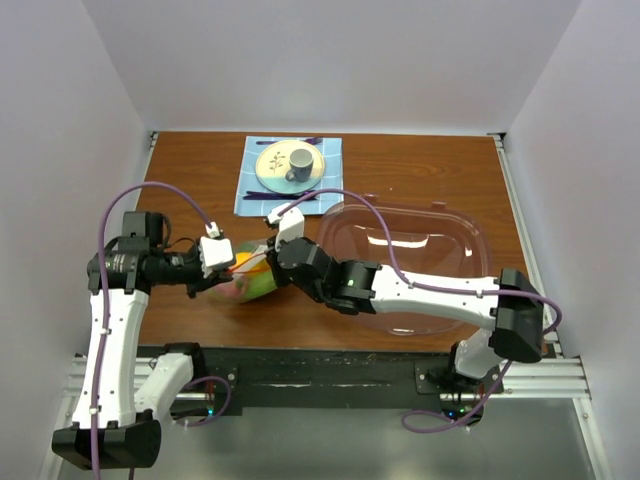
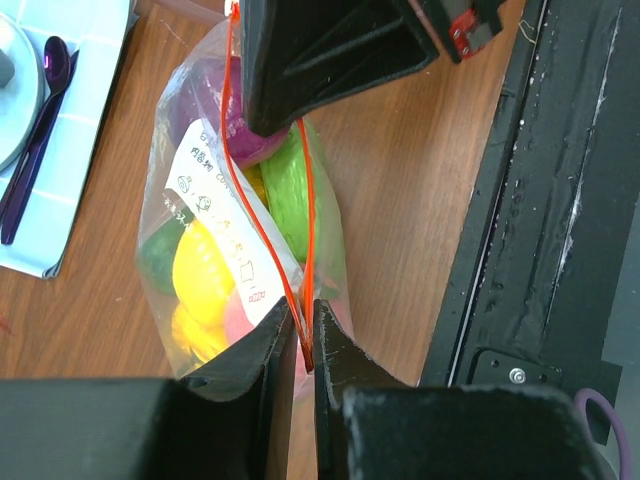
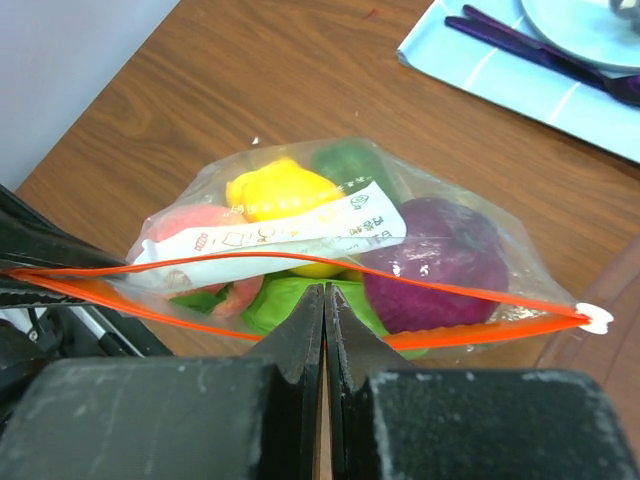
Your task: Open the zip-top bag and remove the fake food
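**Zip-top bag (image 1: 250,283) pinched at two places, mouth parted**

The bag is held up over the desk (image 1: 200,170) near its front edge, just left of one large clear bowl (image 1: 470,240). Its orange zipper strip (image 3: 480,330) is split into two lines that bow apart. A white label (image 3: 300,230) inside carries small icons and printed characters too fine to read.

The fake food (image 3: 280,190) in the bag counts at least five pieces: one yellow, one purple, one pink-orange, one dark green, one light green.

The left fingers (image 2: 245,375) are nearly closed, clamping the end of the strip. The right fingers (image 3: 300,340) are pressed fully together on the near lip.

Farther back lies one blue mat (image 1: 255,195) with one plate (image 1: 275,158), one grey cup (image 1: 300,165) and purple cutlery (image 1: 288,141).
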Controlling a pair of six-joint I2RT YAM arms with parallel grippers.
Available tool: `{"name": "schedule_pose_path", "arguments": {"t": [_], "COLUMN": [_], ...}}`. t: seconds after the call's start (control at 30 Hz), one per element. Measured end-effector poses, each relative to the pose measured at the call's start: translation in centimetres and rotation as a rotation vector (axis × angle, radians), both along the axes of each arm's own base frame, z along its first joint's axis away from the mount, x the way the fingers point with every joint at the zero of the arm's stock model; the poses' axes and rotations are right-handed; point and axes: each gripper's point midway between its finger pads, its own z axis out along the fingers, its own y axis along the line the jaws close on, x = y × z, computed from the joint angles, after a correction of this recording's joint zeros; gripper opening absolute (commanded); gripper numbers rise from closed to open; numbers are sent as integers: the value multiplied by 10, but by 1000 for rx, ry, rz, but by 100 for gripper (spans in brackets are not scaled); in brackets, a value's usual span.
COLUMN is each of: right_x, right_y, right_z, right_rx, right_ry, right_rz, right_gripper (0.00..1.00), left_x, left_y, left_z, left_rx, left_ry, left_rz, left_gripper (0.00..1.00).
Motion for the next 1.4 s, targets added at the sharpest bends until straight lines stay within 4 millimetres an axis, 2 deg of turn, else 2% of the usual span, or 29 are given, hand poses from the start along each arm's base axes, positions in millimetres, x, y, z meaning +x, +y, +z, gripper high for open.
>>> {"name": "schedule_pose_path", "arguments": {"t": [0.17, 0.23, 0.27, 0.3, 0.33, 0.4, 0.43, 0.5, 0.63, 0.67, 0.7, 0.77, 0.8, 0.9, 0.97, 1.03, 1.1, 1.17, 1.23, 1.27, 1.4], "right_x": [0, 0, 0, -1, -1, -2, -2, -2, -4, -5, -6, -8, -9, -10, -10, -10, -10, -10, -10, -10, -18], "right_y": [6, 8, 9, 11, 12, 13, 13, 13, 8, 5, 2, -3, -6, -8, -7, -7, -7, -7, -8, -8, -14], "right_z": [-14, -20, -23, -27, -31, -37, -39, -40, -50, -56, -62, -72, -76, -81, -80, -81, -83, -85, -85, -85, -92], "right_rx": [-6, -10, -12, -17, -20, -26, -28, -29, -38, -51, -64, -84, -95, -104, -100, -102, -106, -108, -109, -107, -121], "right_ry": [30, 44, 51, 59, 68, 81, 83, 85, 94, 99, 104, 114, 119, 125, 126, 127, 129, 130, 131, 133, 130], "right_rz": [7, 5, 6, 8, 10, 8, 8, 6, 3, 3, 1, -2, -3, -5, -7, -7, -8, -9, -12, -13, 3], "right_gripper": [3, 13, 20, 41, 51, 67, 69, 73, 74, 74, 74, 74, 74, 74, 74, 74, 74, 71, 67, 61, 49], "left_x": [0, 5, 9, 17, 30, 44, 56, 77, 121, 131, 139, 149, 149, 132, 115, 107, 105, 115, 129, 137, 166], "left_y": [1, 4, 5, 8, 13, 19, 25, 36, 60, 64, 65, 63, 59, 42, 29, 23, 24, 33, 47, 54, 77], "left_z": [0, 1, 2, 6, 11, 17, 22, 31, 36, 32, 27, 8, -2, -16, -9, 4, 16, 17, 4, -7, -72], "left_rx": [6, 13, 15, 21, 27, 36, 43, 50, 64, 68, 65, 68, 63, 32, 1, -20, -22, 3, 59, 86, 203], "left_ry": [-5, -8, -9, -21, -49, -79, -108, -162, -234, -219, -201, -124, -78, 32, 63, 34, -21, -96, -140, -142, -25], "left_rz": [6, 35, 56, 91, 140, 207, 261, 362, 549, 575, 589, 581, 558, 456, 371, 324, 328, 370, 436, 464, 542], "left_gripper": [26, 27, 28, 31, 40, 48, 55, 57, 61, 62, 68, 72, 77, 80, 80, 79, 75, 72, 70, 69, 67]}}
